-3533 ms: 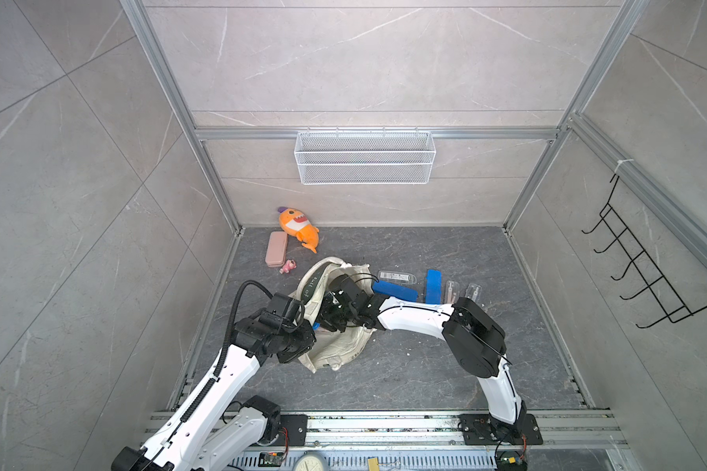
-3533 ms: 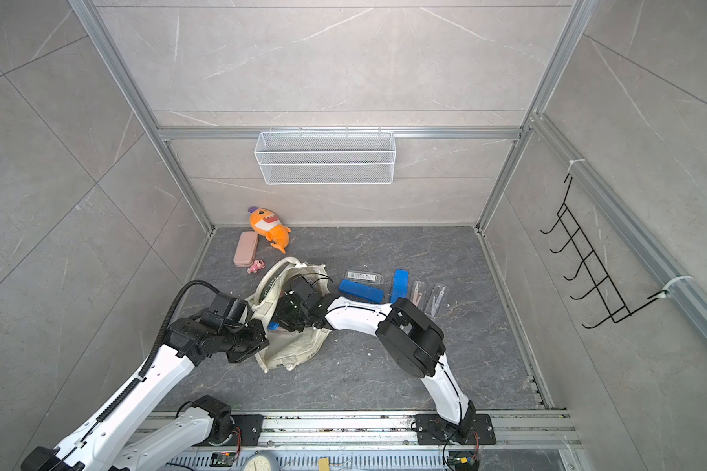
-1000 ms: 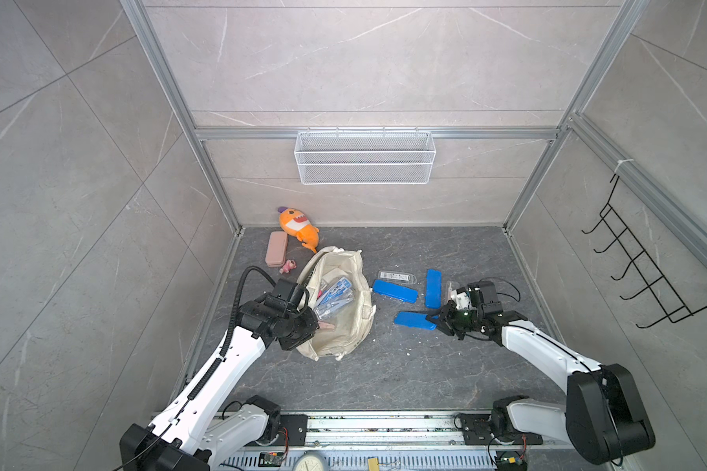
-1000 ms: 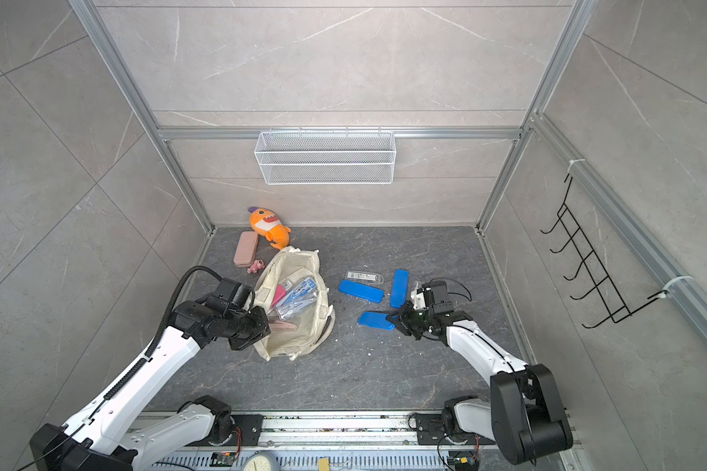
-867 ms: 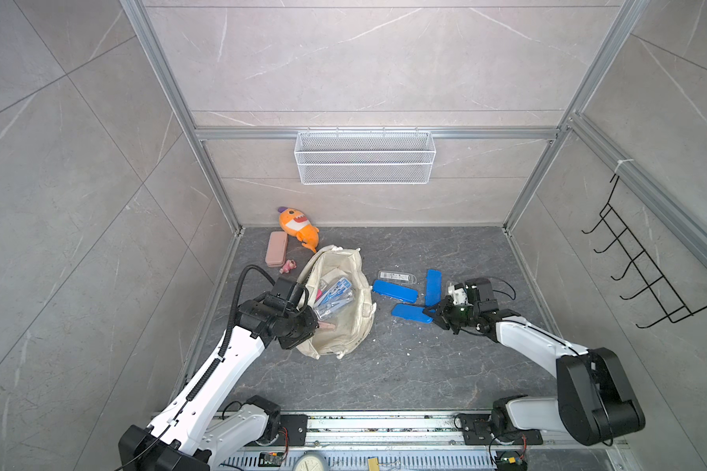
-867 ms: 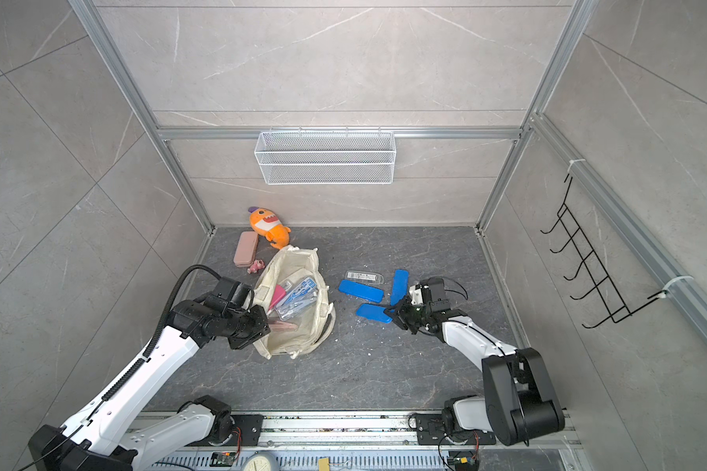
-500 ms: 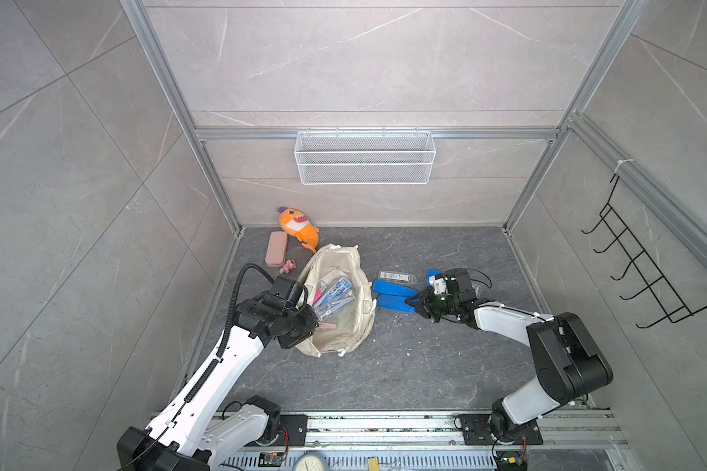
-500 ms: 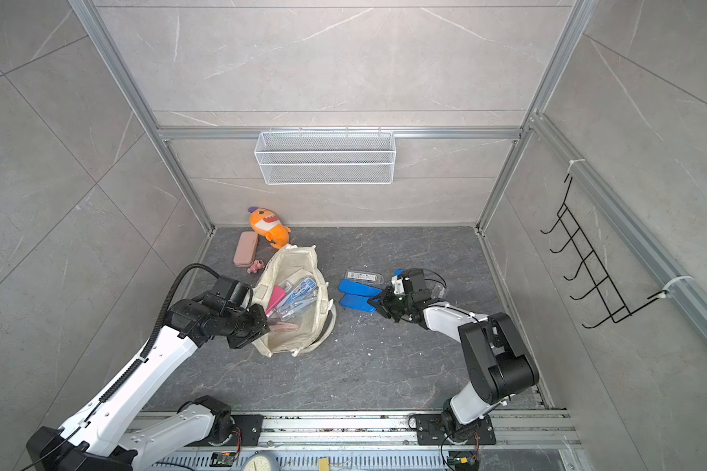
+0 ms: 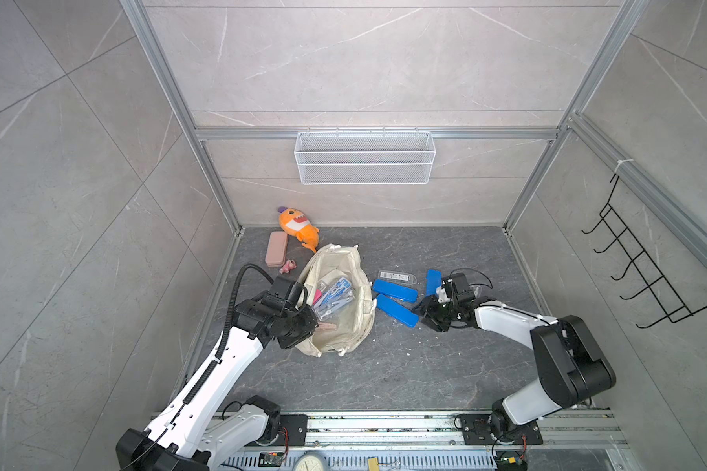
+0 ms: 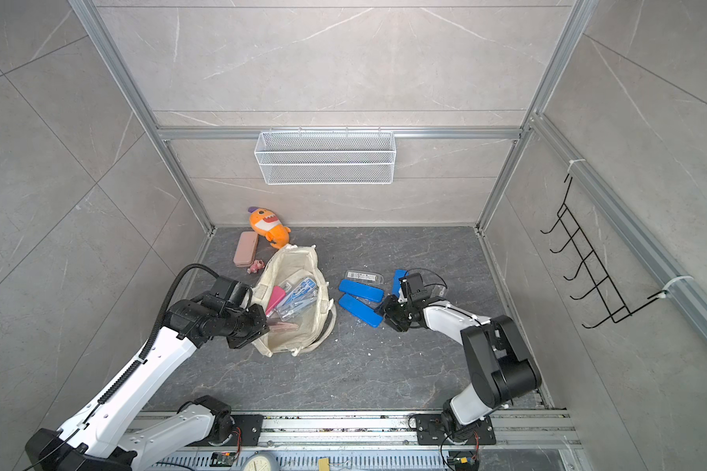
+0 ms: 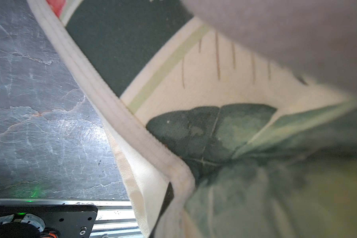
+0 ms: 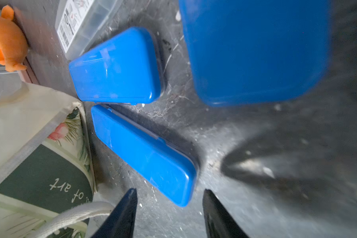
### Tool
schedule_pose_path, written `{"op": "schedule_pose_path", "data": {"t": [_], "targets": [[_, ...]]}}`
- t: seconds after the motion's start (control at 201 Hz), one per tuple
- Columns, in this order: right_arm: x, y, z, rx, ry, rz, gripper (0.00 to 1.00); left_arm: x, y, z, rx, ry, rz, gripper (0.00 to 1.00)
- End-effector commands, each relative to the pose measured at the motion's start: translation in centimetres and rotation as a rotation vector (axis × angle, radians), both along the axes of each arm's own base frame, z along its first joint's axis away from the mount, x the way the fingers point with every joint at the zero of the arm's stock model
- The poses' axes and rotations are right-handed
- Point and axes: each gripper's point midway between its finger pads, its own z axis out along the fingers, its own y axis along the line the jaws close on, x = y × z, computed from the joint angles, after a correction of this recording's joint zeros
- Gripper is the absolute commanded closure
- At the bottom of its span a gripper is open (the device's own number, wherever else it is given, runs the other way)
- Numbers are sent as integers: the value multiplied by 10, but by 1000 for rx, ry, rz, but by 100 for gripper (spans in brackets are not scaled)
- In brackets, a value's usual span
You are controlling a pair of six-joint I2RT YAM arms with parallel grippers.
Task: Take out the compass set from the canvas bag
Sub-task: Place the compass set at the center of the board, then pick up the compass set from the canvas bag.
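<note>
- Shifted over the last second: blue case (image 9: 396, 310), swung in toward bag (image 9: 345, 332) and laid on floor, just beside it and near two other cases (image 9: 394, 290).
- Right gripper (image 12: 169, 191) released, tips apart at case end; left gripper (image 9: 309, 326) clenched on bag rim.
- Taken to be the compass set, so already out of bag.
- Best to back tips straight off, then lift, clear of case and bag handle (image 12: 74, 214); keep rim pinned.
- Lid shut, contents unseen; left jaws buried in cloth; clear pack (image 9: 335, 299) of blue tools left in bag, hard to read.
</note>
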Motion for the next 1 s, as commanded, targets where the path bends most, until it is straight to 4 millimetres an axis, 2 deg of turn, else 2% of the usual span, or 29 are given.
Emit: {"op": "schedule_pose_path", "data": {"t": [0.0, 0.209, 0.419, 0.558, 0.728, 0.847, 0.992], "targets": [[-3, -16, 32, -96, -54, 1, 45, -7, -3, 10, -23, -12, -29, 100], [-11, -10, 70, -112, -111, 39, 47, -8, -3, 8, -27, -8, -31, 100], [-17, 29, 111, -129, -181, 132, 54, -11, -2, 2, -24, 6, -29, 100], [-23, 69, 144, -103, -239, 178, 56, -14, -3, -4, -30, 18, -27, 100], [-42, 135, 178, -79, -290, 255, 57, -17, -2, -9, -35, 30, -20, 100], [-61, 183, 180, -66, -271, 292, 65, -18, -2, -11, -41, 34, -13, 100], [-78, 229, 161, -45, -200, 286, 67, -19, -2, -11, -46, 34, -11, 100]]}}
